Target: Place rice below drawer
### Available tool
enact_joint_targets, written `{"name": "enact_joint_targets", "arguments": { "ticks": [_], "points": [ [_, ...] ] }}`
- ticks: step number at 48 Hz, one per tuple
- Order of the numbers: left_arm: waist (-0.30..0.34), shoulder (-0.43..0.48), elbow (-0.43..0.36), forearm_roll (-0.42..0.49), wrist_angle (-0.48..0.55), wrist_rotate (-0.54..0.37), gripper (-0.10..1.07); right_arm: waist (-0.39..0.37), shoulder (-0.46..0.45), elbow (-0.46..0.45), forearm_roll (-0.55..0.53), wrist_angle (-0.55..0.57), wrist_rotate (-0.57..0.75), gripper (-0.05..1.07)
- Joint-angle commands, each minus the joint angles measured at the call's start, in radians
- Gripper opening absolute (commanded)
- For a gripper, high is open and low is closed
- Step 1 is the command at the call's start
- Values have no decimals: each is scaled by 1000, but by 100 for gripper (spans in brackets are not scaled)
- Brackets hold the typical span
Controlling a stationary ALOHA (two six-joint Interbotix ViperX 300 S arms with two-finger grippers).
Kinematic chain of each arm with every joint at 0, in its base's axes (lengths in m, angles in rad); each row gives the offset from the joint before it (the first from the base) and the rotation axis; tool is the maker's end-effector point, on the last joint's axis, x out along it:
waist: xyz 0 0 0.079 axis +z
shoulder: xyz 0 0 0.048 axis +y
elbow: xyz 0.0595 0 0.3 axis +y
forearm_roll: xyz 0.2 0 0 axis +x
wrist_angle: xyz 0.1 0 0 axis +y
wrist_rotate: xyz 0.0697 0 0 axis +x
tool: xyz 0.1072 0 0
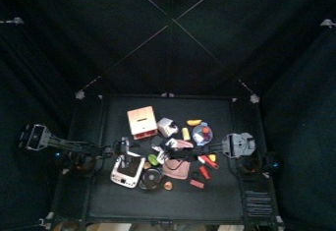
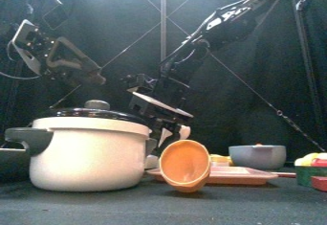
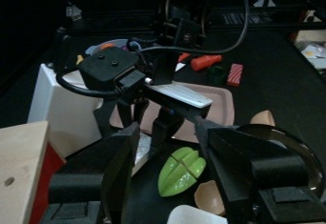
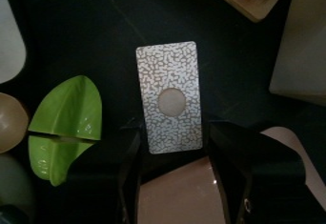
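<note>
The rice is a flat grey-white speckled packet (image 4: 170,94) with a round window. My right gripper (image 4: 178,137) is shut on its near end and holds it tilted in the air above the clutter, as the front view (image 2: 161,102) and the left wrist view (image 3: 192,96) show. The drawer (image 1: 140,120) is an orange-red box with a paler top at the table's back left. Its pale top (image 3: 26,161) lies beside my left gripper. My left gripper (image 3: 176,137) is open and empty, facing the held packet.
A green leaf-shaped piece (image 4: 64,123) and a pink plate (image 4: 192,194) lie under the packet. A white pot with a grey lid (image 2: 83,152), an orange cup on its side (image 2: 185,162), a pink tray (image 2: 243,176) and a grey bowl (image 2: 255,155) stand along the front.
</note>
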Motion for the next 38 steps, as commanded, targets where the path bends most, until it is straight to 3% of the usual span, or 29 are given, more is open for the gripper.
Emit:
{"name": "enact_joint_targets", "arguments": {
  "ticks": [1,11,26,38],
  "points": [
    [2,-2,-9,-2,-3,0,86,-2,-23,-26,-17,-2,-2,80],
    [2,-2,-9,-2,-3,0,86,-2,-25,-28,-35,-2,-2,86],
    [0,0,-9,-2,-3,0,86,-2,-26,-31,-34,5,0,87],
    [2,-2,-9,-2,-3,0,86,3,-48,-48,-37,80,-3,87]
  ]
}}
